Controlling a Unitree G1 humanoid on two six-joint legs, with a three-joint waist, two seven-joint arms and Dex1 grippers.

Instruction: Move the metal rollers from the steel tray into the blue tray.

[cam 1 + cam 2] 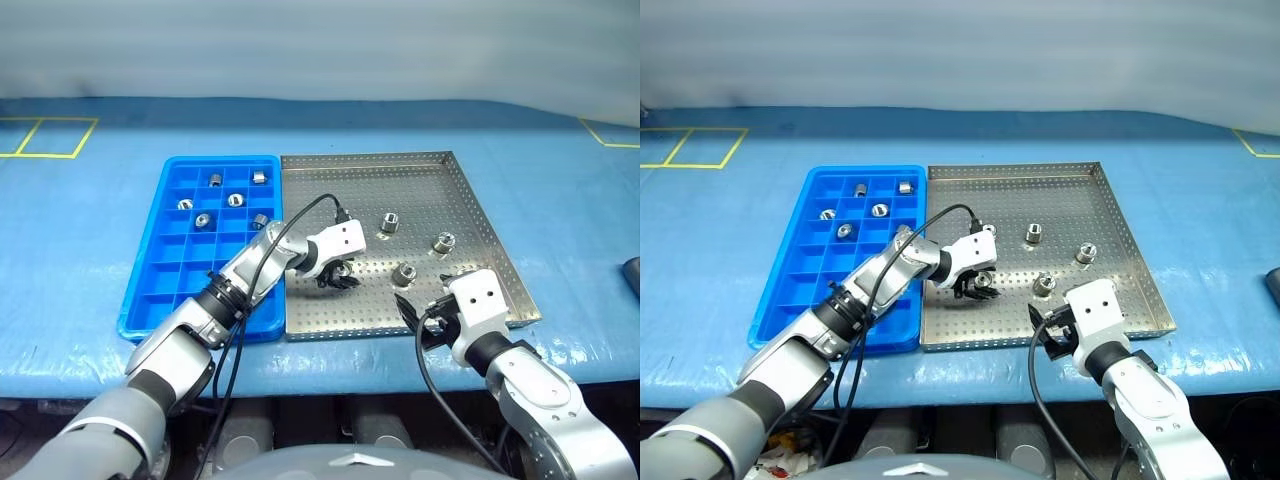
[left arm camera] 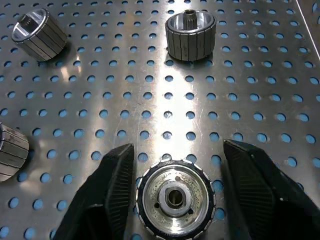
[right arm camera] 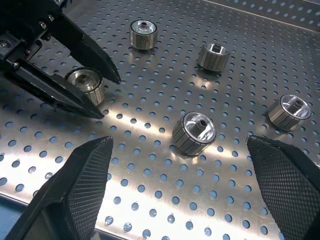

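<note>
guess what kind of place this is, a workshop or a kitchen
Most likely a workshop or robot test bench: a perforated steel tray holding metal rollers, a blue tray with sorting compartments, and yellow tape marking a blue-covered table.

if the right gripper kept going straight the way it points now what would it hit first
Most likely the metal roller standing between the lines of the right gripper's open fingers on the steel tray. Nothing else lies between them. Since the gripper tilts downward, it might touch the tray floor just short of the roller; depth is unclear.
</note>
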